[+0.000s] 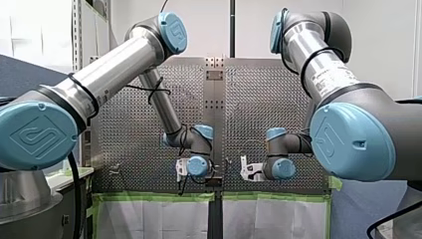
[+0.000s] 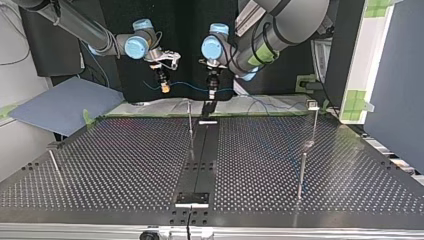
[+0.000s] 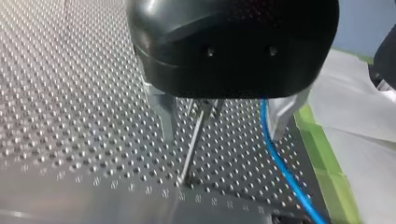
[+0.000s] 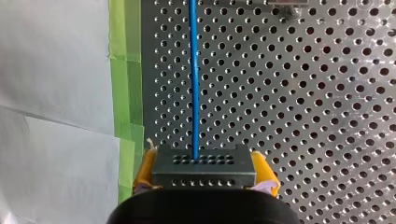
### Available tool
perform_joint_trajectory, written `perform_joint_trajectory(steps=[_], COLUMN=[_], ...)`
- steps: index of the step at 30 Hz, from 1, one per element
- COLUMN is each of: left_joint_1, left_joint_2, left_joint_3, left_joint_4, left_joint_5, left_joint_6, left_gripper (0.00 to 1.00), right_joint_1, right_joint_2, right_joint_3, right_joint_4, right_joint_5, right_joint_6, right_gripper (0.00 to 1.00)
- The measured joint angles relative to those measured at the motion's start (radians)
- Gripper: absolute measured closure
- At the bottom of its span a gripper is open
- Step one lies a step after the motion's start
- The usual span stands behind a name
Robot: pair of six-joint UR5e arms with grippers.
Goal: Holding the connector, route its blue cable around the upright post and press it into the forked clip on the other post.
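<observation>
Connector (image 4: 204, 168), blue cable (image 4: 193, 70) ahead, fast between yellow pads (image 4: 264, 170) of right claw (image 4: 204, 164); left claw (image 3: 223, 119) wide apart.

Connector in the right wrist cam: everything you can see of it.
My right claw clamps the connector, a yellow pad against each side. It is a dark grey rectangular block, plastic by the look. The face the blue cable leaves, at its middle, has two rows of small holes; the adjoining face shows one row. The cable runs straight ahead over the perforated table.
</observation>
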Motion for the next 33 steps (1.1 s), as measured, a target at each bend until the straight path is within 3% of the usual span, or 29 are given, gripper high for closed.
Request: perform_joint_trajectory(steps=[1,5,7,13,21,30,33], left_joint_1=[-0.001,-0.003,-0.003,0.001,0.006,0.015,0.017], left_joint_2=[0.0,-0.001,-0.001,-0.001,-0.001,-0.001,-0.001], left_joint_3=[0.0,0.0,0.0,0.0,0.0,0.0,0.0], left_joint_4=[0.007,0.024,0.027,0.025,0.022,0.025,0.024], left_joint_5=[0.007,0.031,0.044,0.052,0.022,0.018,0.017], left_joint_6=[0.011,0.044,0.059,0.084,0.124,0.181,0.183], left_gripper=[0.37,0.37,0.31,0.26,0.26,0.26,0.34], right_joint_1=[0.0,0.0,0.0,0.0,0.001,0.004,0.005], right_joint_2=[0.0,0.0,0.0,0.0,0.0,0.0,0.0], right_joint_3=[0.0,0.0,-0.001,-0.002,-0.002,-0.002,-0.002], right_joint_4=[0.0,0.001,0.002,0.001,0.008,0.01,0.011], right_joint_5=[0.0,0.0,0.0,0.0,0.0,0.0,0.0], right_joint_6=[0.0,-0.001,-0.001,-0.001,-0.005,-0.008,-0.008], right_gripper=[1.0,1.0,1.0,1.0,1.0,1.0,1.0])
